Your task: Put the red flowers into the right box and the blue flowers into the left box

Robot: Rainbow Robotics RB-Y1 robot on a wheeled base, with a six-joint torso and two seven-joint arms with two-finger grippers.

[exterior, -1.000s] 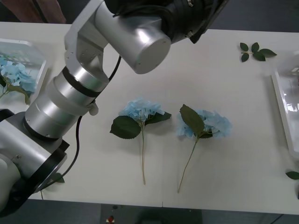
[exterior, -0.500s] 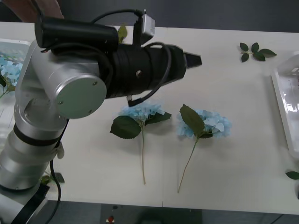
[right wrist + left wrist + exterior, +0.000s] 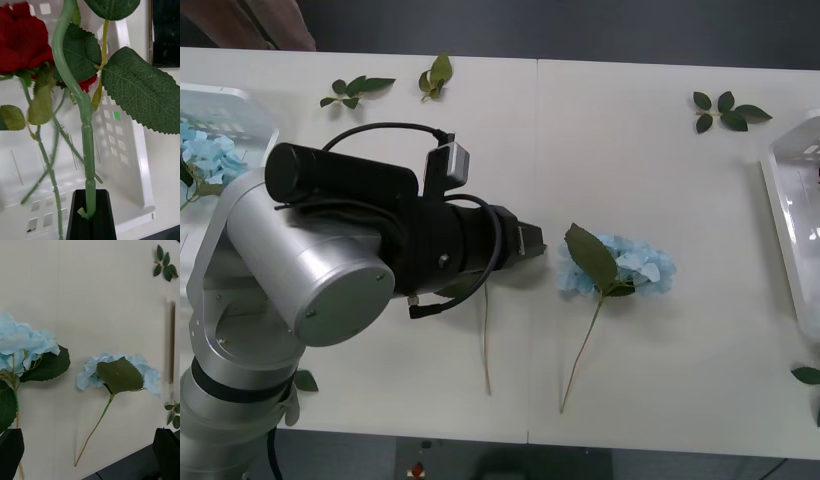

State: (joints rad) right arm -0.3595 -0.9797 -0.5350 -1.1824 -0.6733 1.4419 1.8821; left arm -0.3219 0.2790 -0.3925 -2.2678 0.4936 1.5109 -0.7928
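Note:
In the right wrist view my right gripper has its black fingers shut on the green stem of a red flower, held over the right box. More red flowers lie in that box with their stems. My left gripper is open above the table, just over one blue flower, with a second blue flower beside it. In the front view my left arm covers the first bloom; the second blue flower lies clear. The left box holds a blue flower.
The right box sits at the table's right edge. Loose leaf sprigs lie at the back left, beside it, at the back right and near the front right edge. The table's front edge is close.
My left arm has swung forward and down over the left blue flower, now hiding its bloom in the front view. The flowers on the table have not moved.

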